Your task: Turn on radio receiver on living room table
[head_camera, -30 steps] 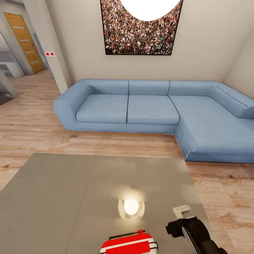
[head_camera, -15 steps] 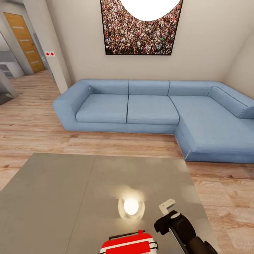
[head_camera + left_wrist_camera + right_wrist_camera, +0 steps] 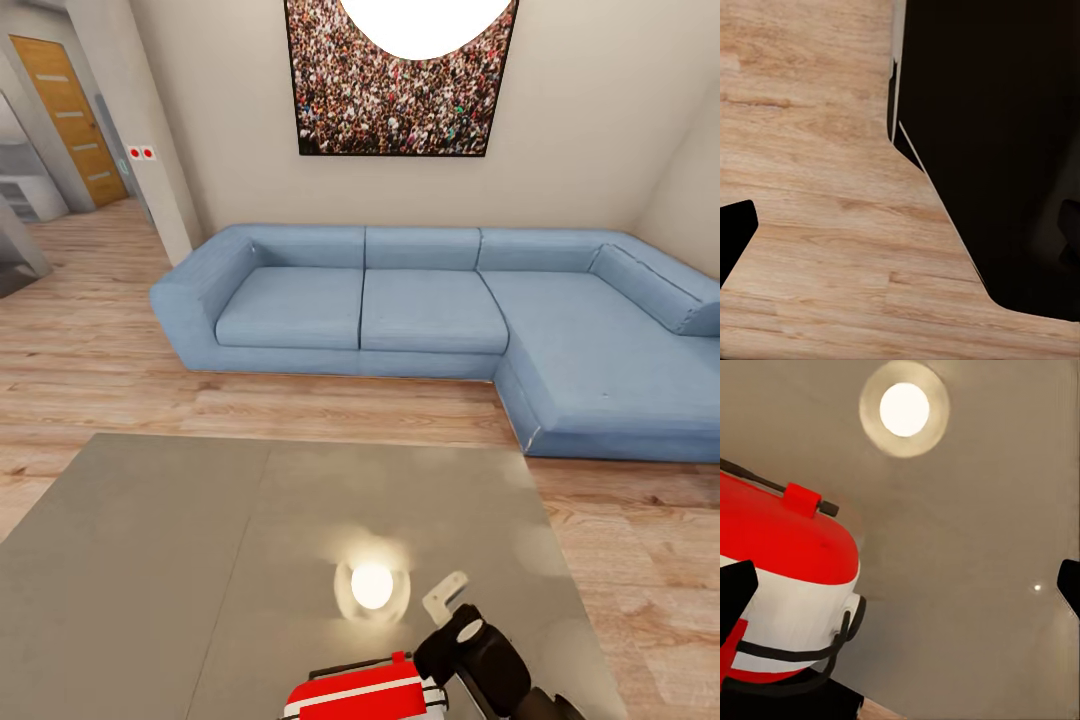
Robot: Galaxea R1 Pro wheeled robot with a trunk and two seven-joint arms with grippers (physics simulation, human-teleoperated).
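— Since your right gripper (image 3: 455,600) hangs just beside the radio receiver (image 3: 362,690), which way next?

— Toward your left: the red box sits at the near edge of the table (image 3: 200,560), long axis across you. Your right arm is nearer.

— Gripper state?

— Fingers spread, nothing held. Glossy rounded shell, white stripe, thin wire handle (image 3: 772,484).

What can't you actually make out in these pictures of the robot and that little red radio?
- Radio receiver: the head view's lower edge cuts off its front, so dial and light stay unseen.
- Right gripper: head view shows one pale fingertip; the wrist hides whether it touches the radio.
- Left gripper: the left wrist view catches dark finger edges over wood floor.
- Table: its near edge is cut off.
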